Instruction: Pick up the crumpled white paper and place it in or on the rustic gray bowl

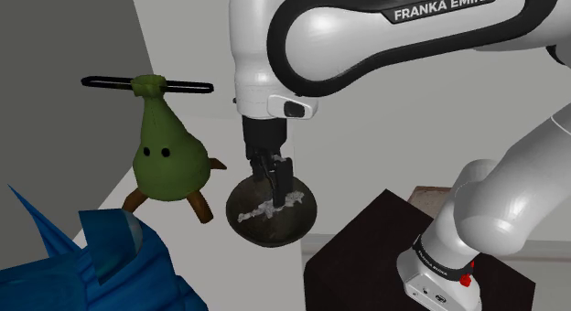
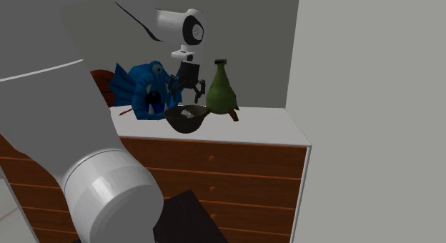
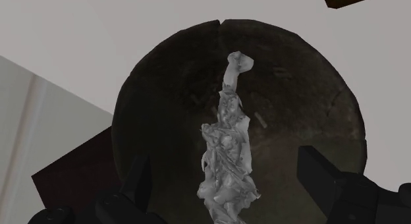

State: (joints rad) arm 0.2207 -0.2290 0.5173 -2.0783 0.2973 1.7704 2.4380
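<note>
Crumpled white paper [image 3: 227,157] lay as a long twisted strip directly between the jaws, resting on the inner floor of the rustic gray bowl [image 3: 296,91]. I read the gripper [image 3: 225,168] as spread: its 2 black fingers [image 3: 323,173] stood well apart on either side of the strip and neither touched it, so nothing was pinched. The bowl sat right beneath the jaws, its rim ringing them in the wrist view. In the shoulder view the gripper [image 1: 273,176] hung just above the bowl [image 1: 274,225], fingertips down near the rim. Out to one side of the jaws stood a green pear-shaped figure [image 1: 167,149] on brown legs, and farther out a blue spiky figure [image 1: 91,263]. All of it sat on a white-topped dresser [image 2: 264,127].

My judgement was that the placing step looked done, with the paper free in the bowl. The next move called for a straight lift clear of the rim, without snagging the strip or nudging the bowl.
</note>
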